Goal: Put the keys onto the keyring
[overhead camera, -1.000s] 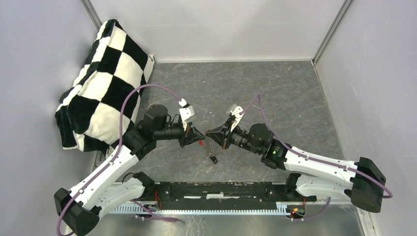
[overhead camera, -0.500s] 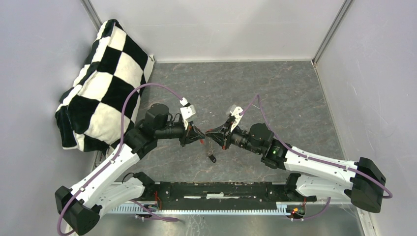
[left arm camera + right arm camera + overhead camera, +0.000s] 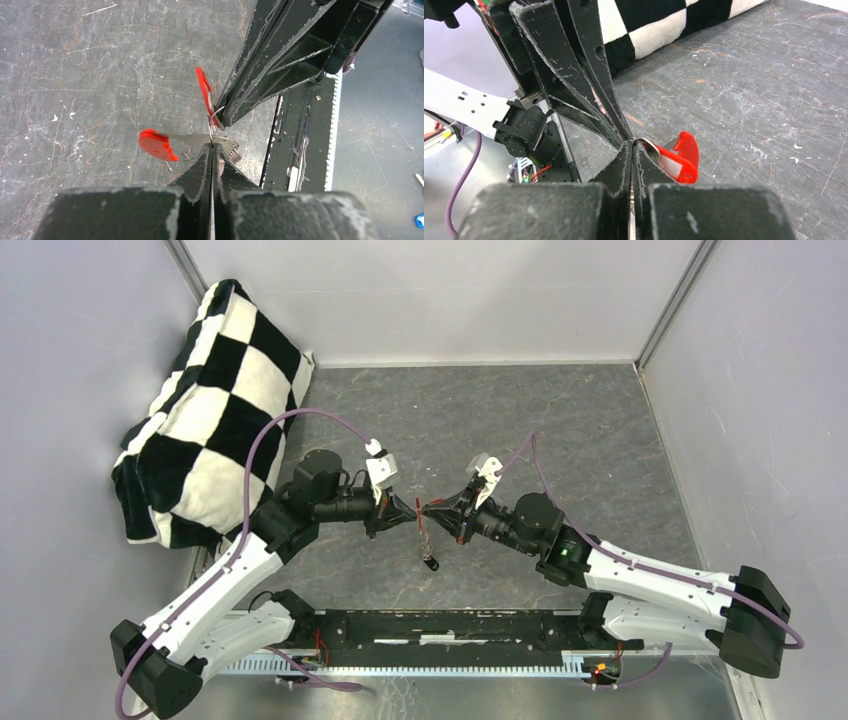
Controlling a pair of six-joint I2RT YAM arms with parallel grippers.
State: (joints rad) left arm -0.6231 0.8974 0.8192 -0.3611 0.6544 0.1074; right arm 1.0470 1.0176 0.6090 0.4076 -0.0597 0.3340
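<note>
Both grippers meet tip to tip above the middle of the grey table. My left gripper (image 3: 409,512) (image 3: 212,145) is shut on the keyring by the metal blade of the red-headed key (image 3: 156,144), whose head sticks out to the left. My right gripper (image 3: 431,510) (image 3: 631,143) is shut on the keyring (image 3: 215,114), a thin wire loop with a red plastic tag (image 3: 683,159) (image 3: 203,89). The loop touches the key's blade right at the left fingertips. The black-headed key (image 3: 430,563) dangles below the grippers on a short chain.
A black-and-white checkered cushion (image 3: 205,415) leans in the back left corner. The black base rail (image 3: 450,625) runs along the near edge beneath the arms. Grey walls close in the back and both sides.
The left jaws have closed tighter on the keyring. Both gripper tips are still close together, and the right arm has shifted slightly. The black key still hangs below.
</note>
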